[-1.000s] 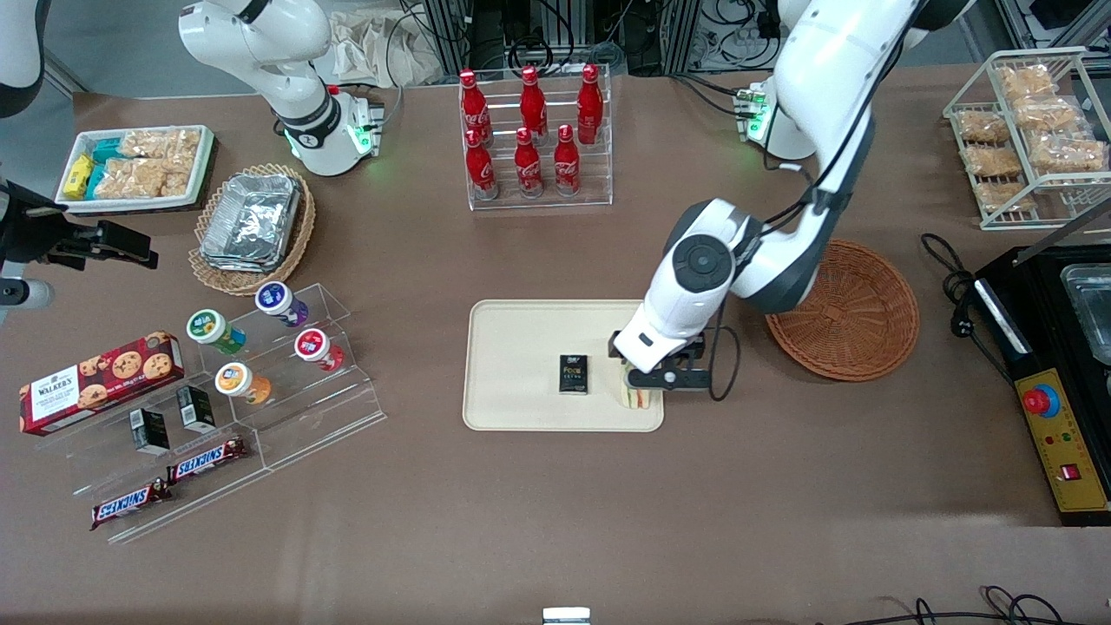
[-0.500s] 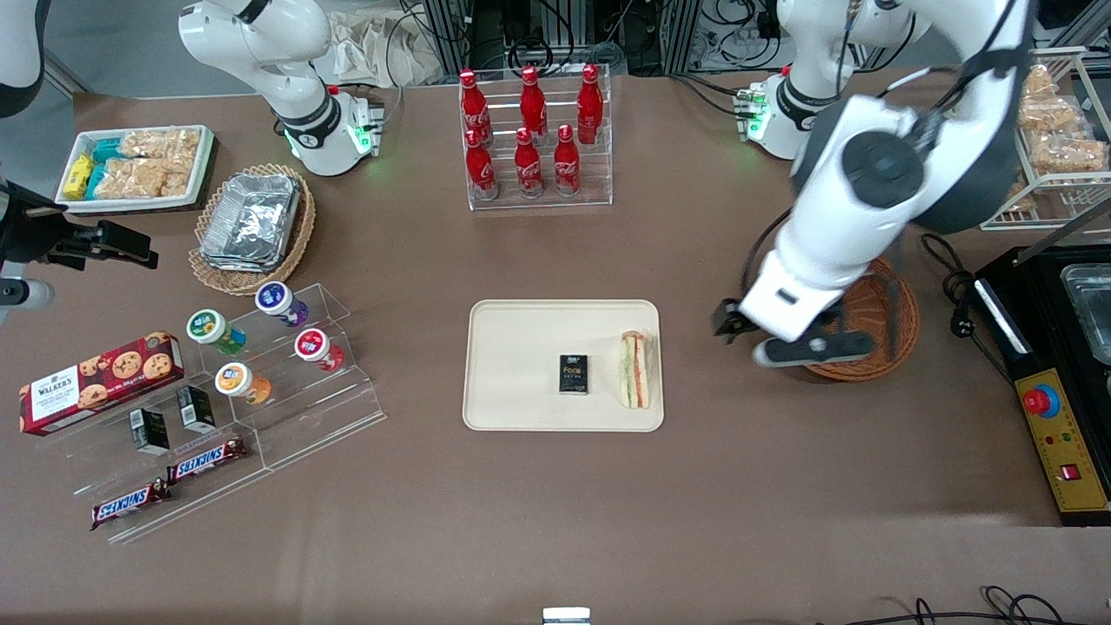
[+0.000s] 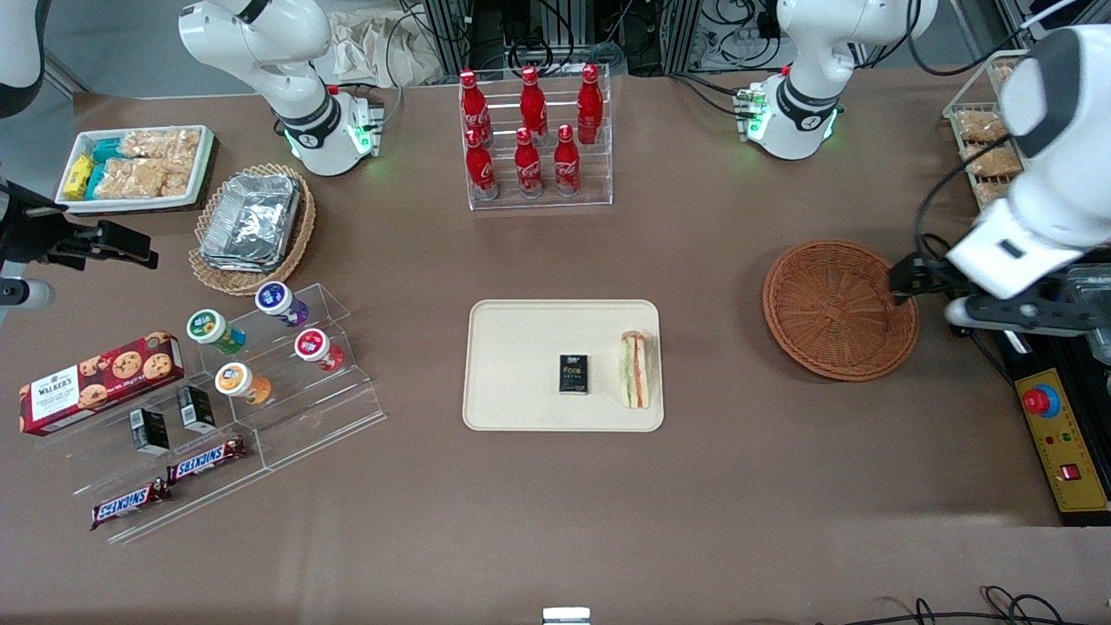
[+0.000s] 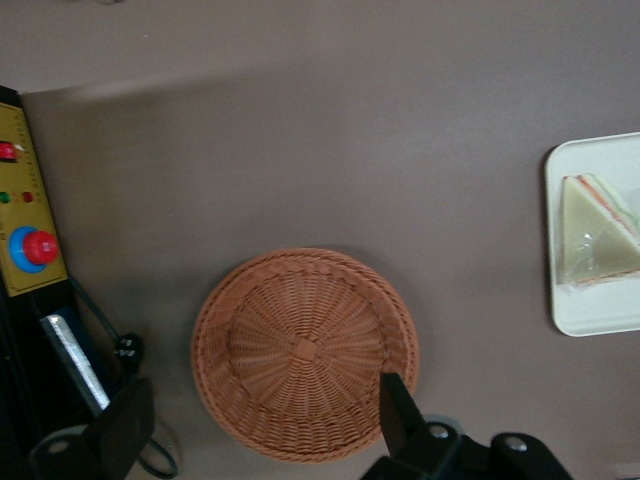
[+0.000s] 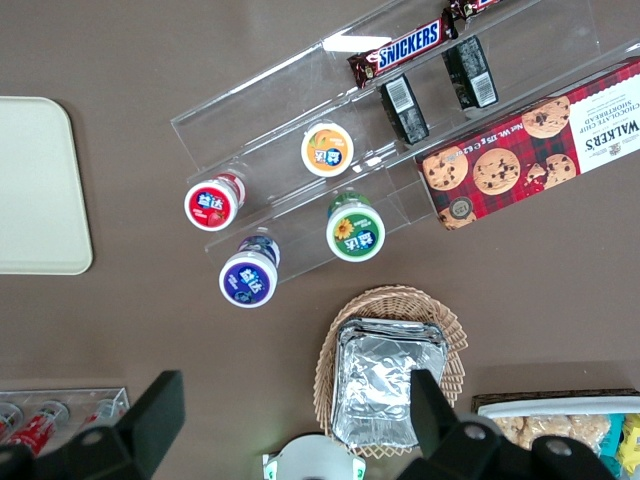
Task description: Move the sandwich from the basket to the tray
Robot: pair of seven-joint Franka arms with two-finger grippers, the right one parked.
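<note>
Swinging clear since a moment ago, the left arm has carried its gripper (image 3: pixel 929 299) off the tray and to the basket's rim, toward the working arm's end of the table, beside a black and yellow control box (image 3: pixel 1055 434). From the front, the sandwich (image 3: pixel 634 370) stands upright on the cream tray (image 3: pixel 521 408) near its edge, long axis running toward the camera, striped filling edge facing up, the small black box (image 3: pixel 573 374) beside it. The woven wicker basket (image 3: pixel 840 309) holds nothing. From the left wrist, the sandwich (image 4: pixel 596 229) shows its triangular bread face under clear wrap, and the gripper's fingers (image 4: pixel 397 413) stand spread wide, holding nothing, above the basket (image 4: pixel 305 350).
</note>
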